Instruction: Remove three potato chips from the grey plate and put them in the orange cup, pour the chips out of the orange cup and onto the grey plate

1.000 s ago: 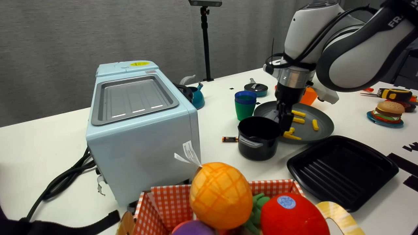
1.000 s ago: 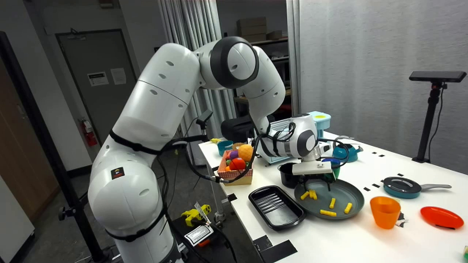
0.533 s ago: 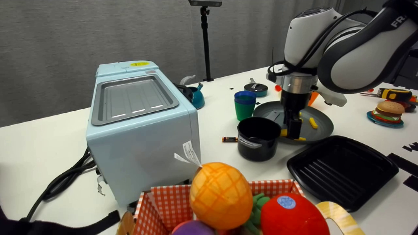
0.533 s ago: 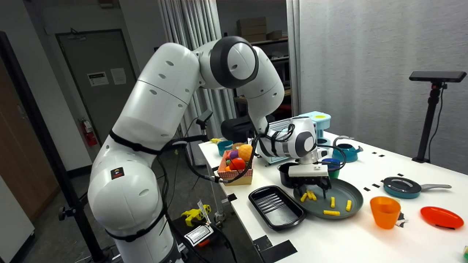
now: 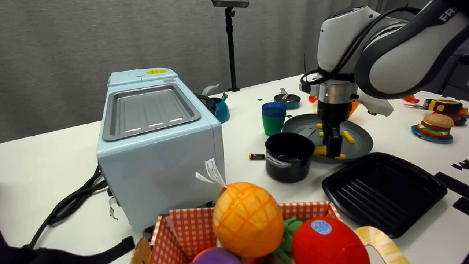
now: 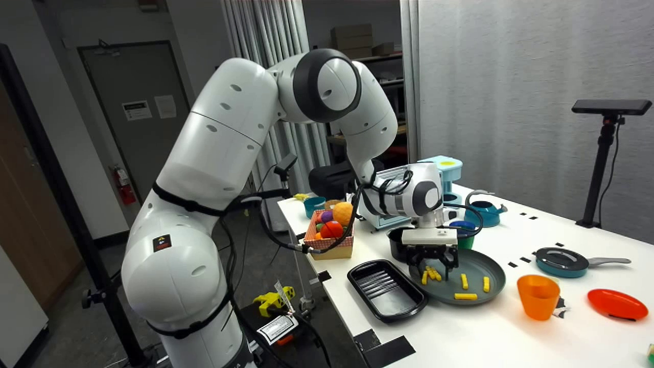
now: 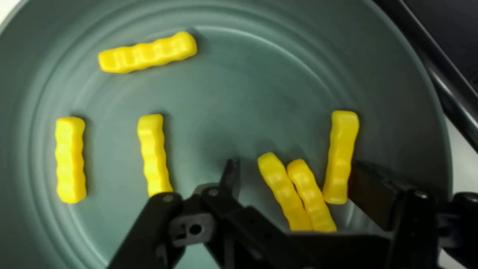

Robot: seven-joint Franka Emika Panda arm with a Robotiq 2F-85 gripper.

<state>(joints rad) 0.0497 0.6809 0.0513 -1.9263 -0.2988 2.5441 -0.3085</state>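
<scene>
The grey plate (image 5: pixel 364 141) holds several yellow potato chips; it also shows in an exterior view (image 6: pixel 488 266) and the wrist view (image 7: pixel 231 93). Three chips (image 7: pixel 285 192) lie close together, the rightmost (image 7: pixel 340 157) against the right finger. Three others (image 7: pixel 154 157) lie spread out on the plate. My gripper (image 7: pixel 295 168) is open and low over the plate, its fingers on either side of the three grouped chips. The gripper also shows in both exterior views (image 5: pixel 333 146) (image 6: pixel 431 268). The orange cup (image 6: pixel 539 296) stands upright beside the plate; the arm mostly hides it in an exterior view (image 5: pixel 354 108).
A black pot (image 5: pixel 289 157) stands against the plate's edge. A black ridged tray (image 5: pixel 384 190) lies beside the plate. Stacked blue and green cups (image 5: pixel 273 119) stand behind the pot. A lidded pan (image 6: pixel 562 260) and a red dish (image 6: pixel 617 305) lie beyond the orange cup.
My gripper has moved down and across the plate, from beside the pot to around the grouped chips. The plate has shifted and turned slightly, and the pot and stacked cups have moved a little.
</scene>
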